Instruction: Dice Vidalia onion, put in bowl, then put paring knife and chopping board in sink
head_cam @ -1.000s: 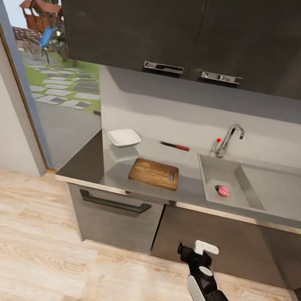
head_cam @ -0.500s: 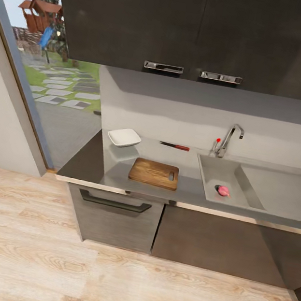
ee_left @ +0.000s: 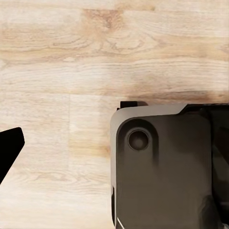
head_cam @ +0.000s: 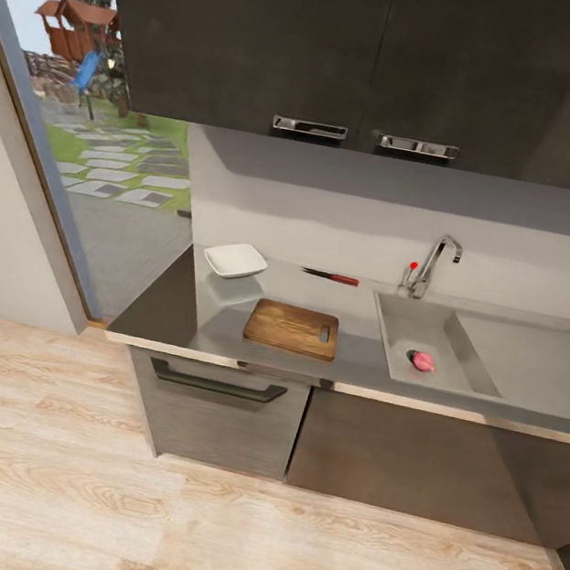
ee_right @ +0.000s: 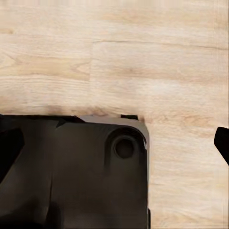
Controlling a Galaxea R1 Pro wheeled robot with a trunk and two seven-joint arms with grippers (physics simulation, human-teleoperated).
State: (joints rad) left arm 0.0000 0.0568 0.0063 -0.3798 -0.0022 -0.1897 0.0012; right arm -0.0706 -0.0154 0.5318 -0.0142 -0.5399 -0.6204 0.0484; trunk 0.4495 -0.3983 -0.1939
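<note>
Seen from the head: a pinkish onion [head_cam: 423, 362] lying in the basin of the sink [head_cam: 463, 329], near the basin's front wall, with the tap [head_cam: 433, 265] behind the basin. To the left of the sink, on the grey desk [head_cam: 171, 303], a wooden board [head_cam: 293, 328] with its handle slot toward the sink. Behind the board, near the wall, a red-handled knife [head_cam: 331, 277] lying flat, handle toward the sink. Farther left from the sink than the board, a white bowl [head_cam: 234, 260].

In both wrist views: pale wood floor [ee_left: 71, 62] beneath, and the dark robot base [ee_left: 162, 167] close by. End effectors well apart from the sink and onion, down by the floor; open or closed cannot be told for either.
</note>
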